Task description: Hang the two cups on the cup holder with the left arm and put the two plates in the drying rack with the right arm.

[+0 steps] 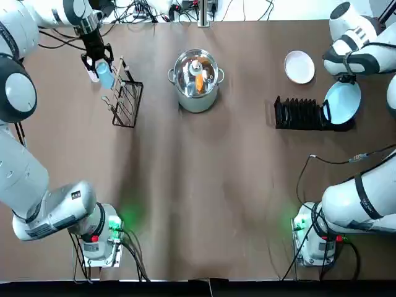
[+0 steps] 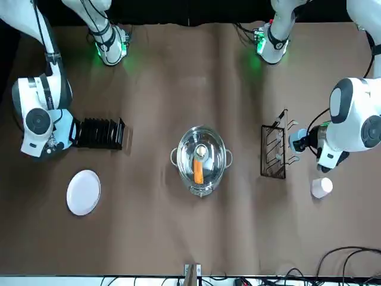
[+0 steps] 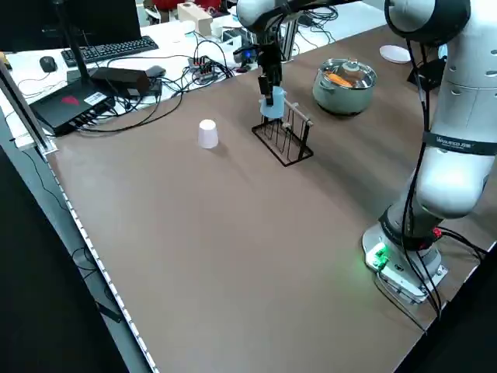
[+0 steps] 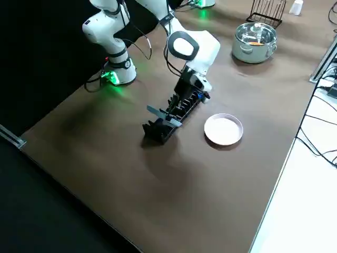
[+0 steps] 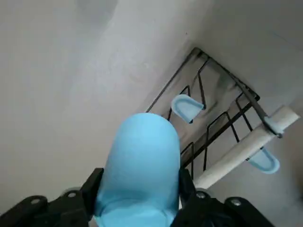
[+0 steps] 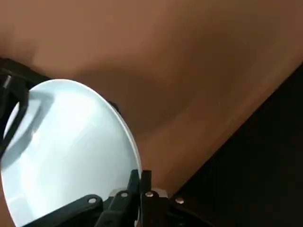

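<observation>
Left arm reaches far across to the surface's 10 o'clock corner — its left gripper (image 1: 99, 64) points down, fingers clamped on a load. Right arm bends out to 2 o'clock — the right gripper (image 6: 140, 178) is tilted, fingers pinched tight on a thin rim.

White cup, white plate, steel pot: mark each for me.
white cup (image 3: 207, 134), left side view, on its side wall.
white plate (image 1: 299, 66), top view, on its middle.
steel pot (image 2: 201, 161), front view, on its lid.
</observation>
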Available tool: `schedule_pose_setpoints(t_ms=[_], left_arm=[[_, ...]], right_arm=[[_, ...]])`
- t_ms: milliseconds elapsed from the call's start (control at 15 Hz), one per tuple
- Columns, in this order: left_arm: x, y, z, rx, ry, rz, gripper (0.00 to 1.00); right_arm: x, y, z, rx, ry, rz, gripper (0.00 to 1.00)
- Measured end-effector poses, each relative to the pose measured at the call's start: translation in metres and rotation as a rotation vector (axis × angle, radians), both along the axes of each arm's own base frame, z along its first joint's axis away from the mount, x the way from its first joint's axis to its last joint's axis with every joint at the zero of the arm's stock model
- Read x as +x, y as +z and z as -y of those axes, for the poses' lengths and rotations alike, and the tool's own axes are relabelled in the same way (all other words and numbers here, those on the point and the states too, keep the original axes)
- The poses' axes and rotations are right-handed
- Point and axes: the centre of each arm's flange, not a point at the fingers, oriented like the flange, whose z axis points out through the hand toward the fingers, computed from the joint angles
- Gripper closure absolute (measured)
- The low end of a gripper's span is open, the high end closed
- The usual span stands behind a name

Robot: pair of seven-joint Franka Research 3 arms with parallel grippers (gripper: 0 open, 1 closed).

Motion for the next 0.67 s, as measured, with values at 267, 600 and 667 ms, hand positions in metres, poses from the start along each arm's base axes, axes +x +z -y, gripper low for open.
schedule_pose_setpoints(t_ms=[267, 600, 667], left_arm=[[-0.001, -0.015, 0.0, -0.007, 0.0, -0.027, 0.31], [-0.002, -0.034, 0.0, -0.016, -0.001, -0.06, 0.31], [-0.002, -0.036, 0.0, -0.017, -0.001, -0.064, 0.31]], right_arm=[[0.0, -0.013, -0.001, 0.001, -0.002, -0.012, 0.97], [-0.001, -0.022, -0.001, -0.007, -0.022, -0.006, 0.97], [-0.001, -0.022, 0.0, -0.008, -0.022, -0.006, 0.97]])
